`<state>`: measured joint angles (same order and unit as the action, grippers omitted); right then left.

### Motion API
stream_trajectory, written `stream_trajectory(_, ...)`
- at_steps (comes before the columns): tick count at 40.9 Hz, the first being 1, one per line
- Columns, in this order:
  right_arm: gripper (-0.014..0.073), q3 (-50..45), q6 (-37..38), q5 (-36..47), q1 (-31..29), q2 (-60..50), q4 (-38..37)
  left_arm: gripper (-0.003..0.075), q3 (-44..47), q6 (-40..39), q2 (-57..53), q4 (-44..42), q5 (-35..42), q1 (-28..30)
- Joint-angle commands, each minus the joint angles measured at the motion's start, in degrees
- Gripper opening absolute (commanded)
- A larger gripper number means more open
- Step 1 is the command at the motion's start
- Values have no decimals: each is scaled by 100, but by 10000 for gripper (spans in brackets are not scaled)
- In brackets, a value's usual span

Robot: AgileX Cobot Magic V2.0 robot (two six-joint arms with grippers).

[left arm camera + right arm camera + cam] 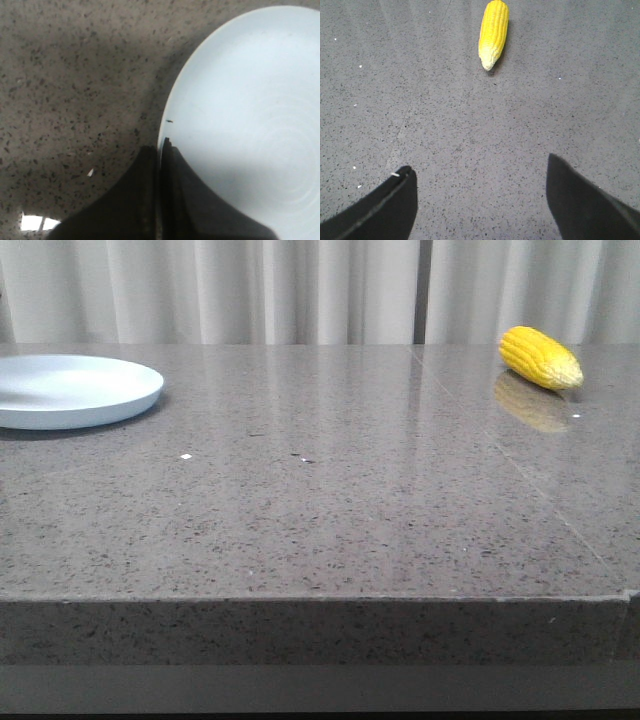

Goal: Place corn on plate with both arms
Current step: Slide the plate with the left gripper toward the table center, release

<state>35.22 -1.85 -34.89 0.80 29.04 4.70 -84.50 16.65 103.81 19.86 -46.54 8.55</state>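
Where the corn lies: the bright yellow corn cob with rows of kernels [540, 357] rests on its side at the far right of the grey speckled stone table [330, 500], its paler tip pointing right and toward the camera in the front view; a faint yellow reflection shows on the polished surface just in front of it.
Corn from the right wrist: the cob [493, 33] lies well apart from the fingers, its pale tip turned toward them, with bare table between.
Plate: the round, shallow, pale blue-white plate with a low raised rim [70, 390] sits at the far left of the table, well apart from the corn, and holds nothing.
Right gripper: the black claw-like right gripper [480, 200] hangs above the table with its fingers [385, 205] spread wide and nothing between them.
Left gripper: the black left gripper [160, 195] hangs right over the plate's rim [172, 107], its two fingers pressed together with only the thin rim between them, gripping it.
Arms in the front view: neither arm nor gripper shows there.
Backdrop: pale pleated curtains [250, 290] hang behind the table.
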Motion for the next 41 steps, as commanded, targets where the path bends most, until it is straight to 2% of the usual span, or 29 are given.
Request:
stream_trajectory(1, 562, 199, -15, 419, -35, 60, -48, -20, -453, -4, -445, 122, -93, -217)
stream_trajectory(9, 562, 199, -15, 419, -35, 60, -48, -20, -906, -4, -486, 122, -436, -890)
stream_trajectory(21, 562, 199, -15, 419, -35, 60, -48, -20, -934, -4, -374, 122, -292, -2159)
stream_trajectory(27, 562, 199, -15, 419, -35, 60, -48, -20, -934, -4, -198, 135, -98, -2610)
stream_trajectory(35, 562, 199, -15, 419, -35, 60, -48, -20, -934, -4, 143, 199, 106, -2956)
stream_trajectory(41, 562, 199, -15, 419, -35, 60, -48, 4, -934, -15, 267, 230, 151, -2968)
